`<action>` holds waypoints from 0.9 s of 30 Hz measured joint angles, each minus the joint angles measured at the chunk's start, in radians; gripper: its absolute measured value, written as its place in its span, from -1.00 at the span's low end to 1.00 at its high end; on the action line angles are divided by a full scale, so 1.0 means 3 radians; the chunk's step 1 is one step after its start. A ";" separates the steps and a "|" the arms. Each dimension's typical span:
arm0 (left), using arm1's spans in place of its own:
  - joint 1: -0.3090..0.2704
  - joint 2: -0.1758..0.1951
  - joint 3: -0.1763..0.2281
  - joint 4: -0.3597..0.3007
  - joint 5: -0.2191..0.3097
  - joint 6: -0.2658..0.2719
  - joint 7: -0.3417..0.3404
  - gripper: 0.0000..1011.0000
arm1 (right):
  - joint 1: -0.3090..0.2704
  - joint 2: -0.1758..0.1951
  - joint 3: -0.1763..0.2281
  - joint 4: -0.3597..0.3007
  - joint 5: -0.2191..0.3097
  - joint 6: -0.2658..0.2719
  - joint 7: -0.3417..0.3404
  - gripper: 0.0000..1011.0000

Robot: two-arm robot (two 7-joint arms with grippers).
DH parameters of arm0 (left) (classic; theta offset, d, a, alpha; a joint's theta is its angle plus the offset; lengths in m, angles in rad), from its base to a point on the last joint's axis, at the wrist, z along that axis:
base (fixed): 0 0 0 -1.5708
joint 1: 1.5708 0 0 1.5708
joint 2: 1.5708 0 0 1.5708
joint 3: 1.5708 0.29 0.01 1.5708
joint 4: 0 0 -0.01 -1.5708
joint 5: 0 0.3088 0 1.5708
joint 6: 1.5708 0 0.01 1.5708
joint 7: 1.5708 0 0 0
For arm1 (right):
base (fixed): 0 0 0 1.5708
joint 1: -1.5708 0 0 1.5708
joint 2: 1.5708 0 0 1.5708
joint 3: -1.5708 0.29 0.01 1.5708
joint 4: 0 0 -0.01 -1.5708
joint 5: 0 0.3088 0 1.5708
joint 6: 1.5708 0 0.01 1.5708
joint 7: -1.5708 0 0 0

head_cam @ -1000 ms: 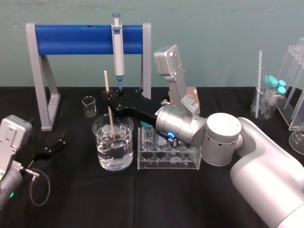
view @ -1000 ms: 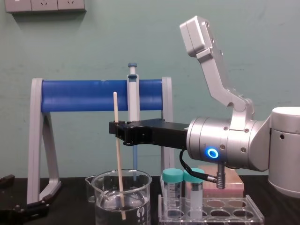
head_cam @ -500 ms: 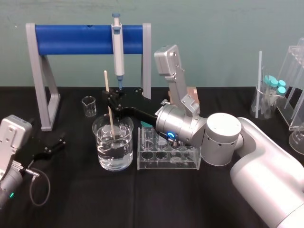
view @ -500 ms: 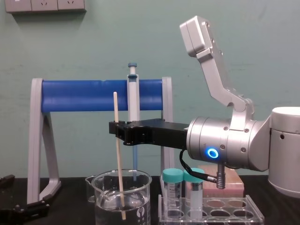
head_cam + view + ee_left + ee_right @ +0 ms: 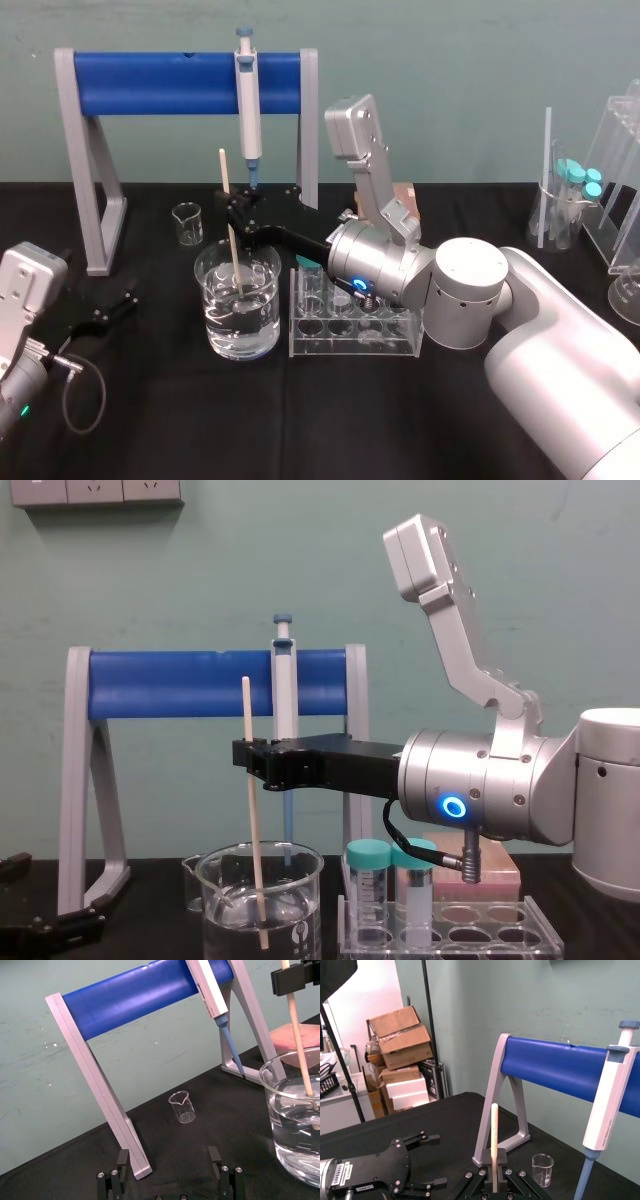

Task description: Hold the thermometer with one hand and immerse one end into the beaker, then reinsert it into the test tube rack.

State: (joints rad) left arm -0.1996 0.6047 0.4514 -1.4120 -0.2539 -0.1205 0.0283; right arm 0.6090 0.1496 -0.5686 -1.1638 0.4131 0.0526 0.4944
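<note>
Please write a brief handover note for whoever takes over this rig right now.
Right gripper: jaws shut on the thermometer, held near upright over the beaker.
Left gripper: jaws open, holding nothing, parked low over the table at the robot's left.
Done: the thermometer's lower end is dipped inside the beaker.
Left: lift it out and reinsert it into a hole of the test tube rack, just right of the beaker.

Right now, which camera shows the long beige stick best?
The chest view: the whole stick shows in the right gripper, lower end in the big clear glass beaker. Head view foreshortens it; left wrist view crops its top; right wrist view catches its upper part.
</note>
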 joint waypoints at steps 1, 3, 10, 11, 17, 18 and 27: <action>0.0000 0.0000 0.0000 0.0000 0.0000 0.0000 0.0000 0.99 | 0.0000 0.0000 0.0000 0.0000 0.0000 0.0000 0.0000 -0.89; 0.0000 0.0000 0.0000 0.0000 0.0000 0.0000 0.0000 0.99 | 0.0000 0.0000 0.0000 0.0000 0.0000 0.0000 0.0000 -0.89; 0.0000 0.0000 0.0000 0.0000 0.0000 0.0000 0.0000 0.99 | 0.0000 0.0000 0.0000 0.0000 0.0000 0.0000 0.0000 -0.89; 0.0000 0.0000 0.0000 0.0000 0.0000 0.0000 0.0000 0.99 | 0.0000 0.0000 0.0000 0.0000 0.0000 0.0000 0.0000 -0.89; 0.0000 0.0000 0.0000 0.0000 0.0000 0.0000 0.0000 0.99 | 0.0000 0.0000 0.0000 0.0000 0.0000 0.0000 0.0000 -0.89; 0.0000 0.0000 0.0000 0.0000 0.0000 0.0000 0.0000 0.99 | 0.0000 0.0000 0.0000 0.0000 0.0000 0.0000 0.0000 -0.89; 0.0000 0.0000 0.0000 0.0000 0.0000 0.0000 0.0000 0.99 | 0.0000 0.0000 0.0000 0.0000 0.0000 0.0000 0.0000 -0.89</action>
State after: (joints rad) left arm -0.1996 0.6047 0.4514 -1.4120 -0.2539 -0.1206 0.0283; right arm 0.6090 0.1496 -0.5686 -1.1638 0.4131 0.0525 0.4943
